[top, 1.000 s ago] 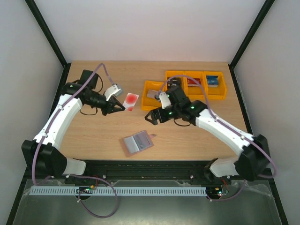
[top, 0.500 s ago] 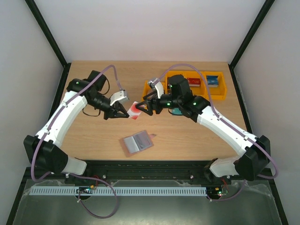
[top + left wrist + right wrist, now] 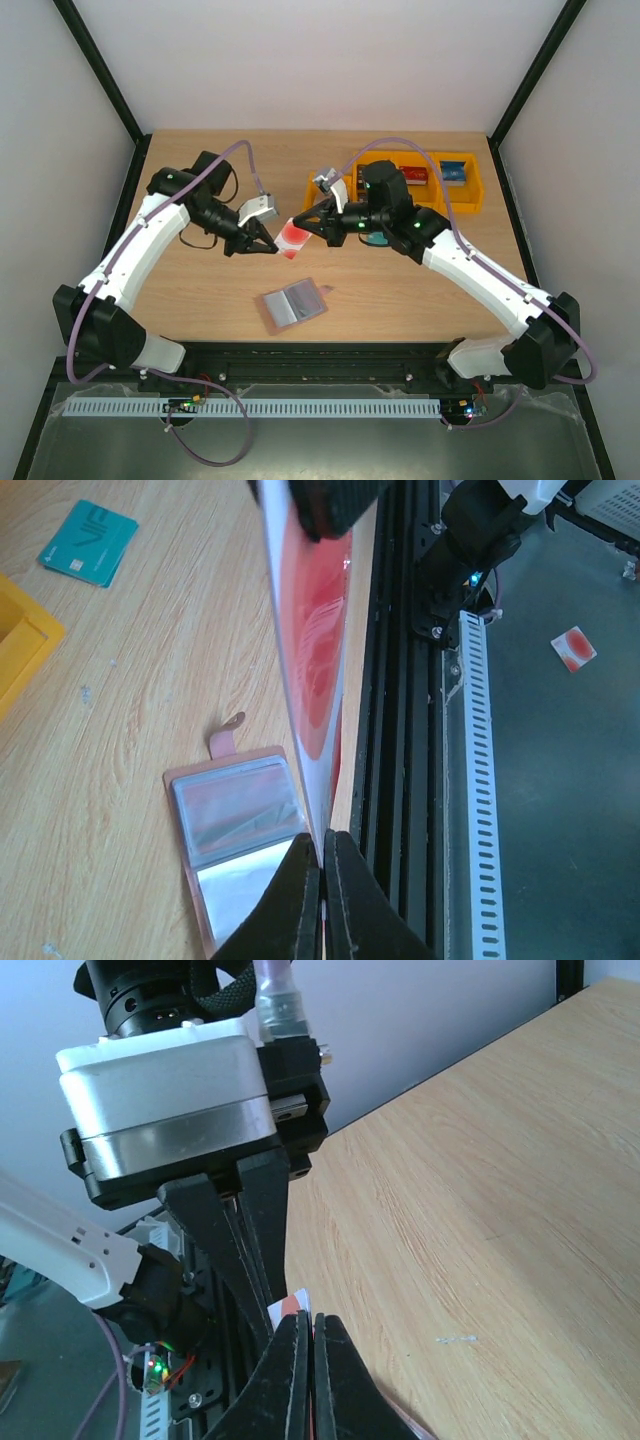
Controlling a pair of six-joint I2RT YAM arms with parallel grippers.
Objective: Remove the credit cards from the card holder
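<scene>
A red and white credit card [image 3: 291, 238] hangs above the table's middle, held from both sides. My left gripper [image 3: 274, 247] is shut on its left edge and my right gripper [image 3: 299, 228] is shut on its right edge. The left wrist view shows the card [image 3: 312, 660] edge-on, running up from my shut left gripper [image 3: 322, 865]. In the right wrist view a corner of the card [image 3: 290, 1307] sticks out past my shut right gripper [image 3: 312, 1326]. Below, the pinkish-brown card holder [image 3: 292, 306] lies open on the table, with a light grey card [image 3: 240, 865] in its clear sleeve.
Orange bins [image 3: 400, 180] holding small items stand at the back right, behind my right arm. A teal card [image 3: 88, 542] lies on the wood near them. The black rail at the table's front edge [image 3: 400, 730] is just beyond the card holder.
My left gripper kept holding the red card near the middle. My right gripper swung left from the bins, met the card and shut on its other edge.
</scene>
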